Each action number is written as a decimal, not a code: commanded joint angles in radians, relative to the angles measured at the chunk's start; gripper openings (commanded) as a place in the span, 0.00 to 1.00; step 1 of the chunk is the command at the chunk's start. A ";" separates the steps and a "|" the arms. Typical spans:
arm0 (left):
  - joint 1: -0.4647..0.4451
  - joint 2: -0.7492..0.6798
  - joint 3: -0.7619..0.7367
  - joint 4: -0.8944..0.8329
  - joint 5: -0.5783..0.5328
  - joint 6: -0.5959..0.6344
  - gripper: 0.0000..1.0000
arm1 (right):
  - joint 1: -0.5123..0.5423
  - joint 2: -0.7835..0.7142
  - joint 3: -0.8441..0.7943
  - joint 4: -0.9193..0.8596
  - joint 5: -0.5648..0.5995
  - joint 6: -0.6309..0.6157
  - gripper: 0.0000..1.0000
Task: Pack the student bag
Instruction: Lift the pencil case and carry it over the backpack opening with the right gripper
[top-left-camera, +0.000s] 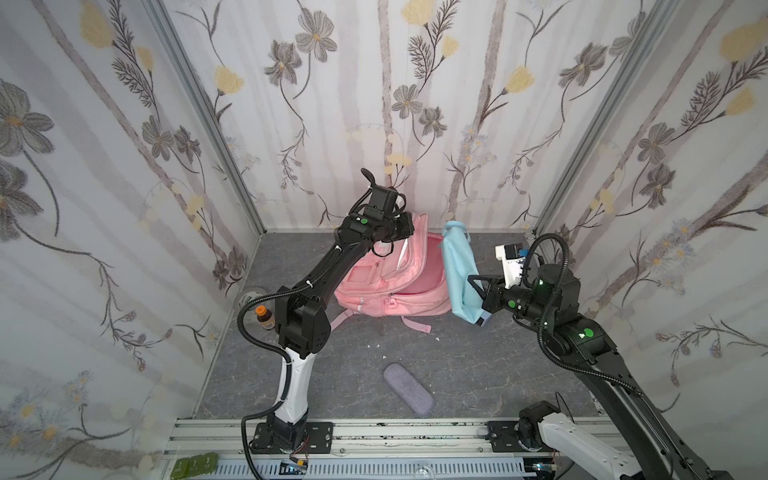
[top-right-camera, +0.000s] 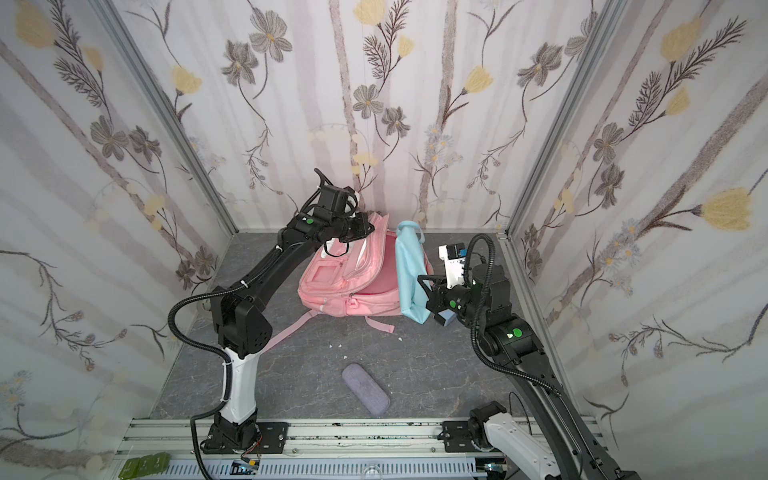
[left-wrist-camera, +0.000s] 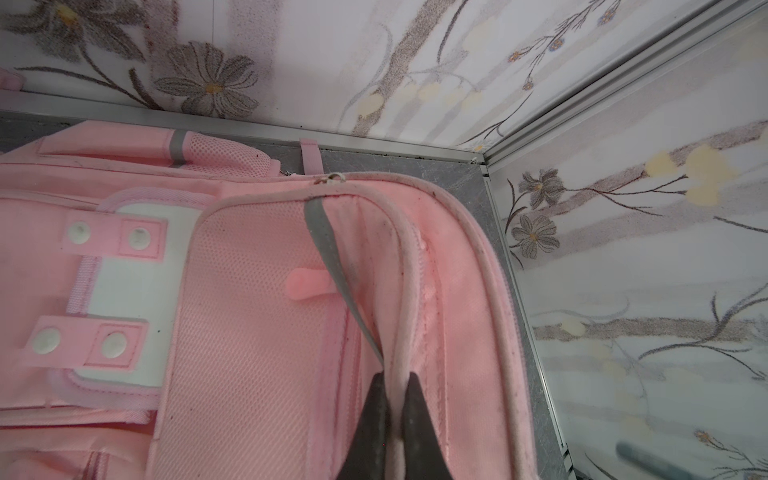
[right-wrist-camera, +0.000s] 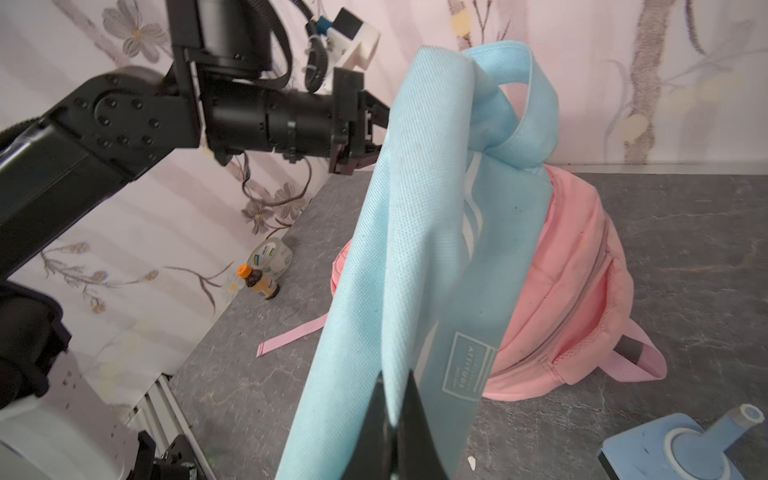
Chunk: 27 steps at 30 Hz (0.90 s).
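Note:
The student bag (top-left-camera: 374, 286), a big pink backpack, lies at the back of the table in both top views, its main compartment gaping open (top-right-camera: 378, 286). My left gripper (top-left-camera: 409, 235) is shut on the piped rim of the bag's raised front flap; the left wrist view shows that rim pinched between the fingers (left-wrist-camera: 395, 378). My right gripper (top-left-camera: 473, 286) is shut on a light blue fabric bag (top-left-camera: 457, 266) with a knotted handle loop, which hangs upright at the backpack's right side. In the right wrist view the blue fabric (right-wrist-camera: 415, 249) covers much of the pink bag (right-wrist-camera: 582, 291).
A grey-purple oblong case (top-left-camera: 408, 388) lies near the front. A small brown bottle with an orange cap (top-left-camera: 264, 316) and a tape roll (top-left-camera: 249, 297) stand by the left wall. A blue flat object with a knob (right-wrist-camera: 685, 446) sits under my right gripper. Pink straps (top-left-camera: 415, 324) trail forward.

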 joint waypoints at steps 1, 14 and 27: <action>-0.001 -0.033 -0.012 0.120 0.043 0.001 0.00 | -0.059 0.033 0.021 0.089 -0.025 0.132 0.00; 0.002 -0.045 0.008 0.150 0.089 -0.053 0.00 | -0.101 0.332 0.081 0.388 -0.148 0.440 0.00; 0.025 -0.026 0.149 0.054 0.185 -0.087 0.00 | 0.048 0.660 0.170 0.573 -0.155 0.435 0.00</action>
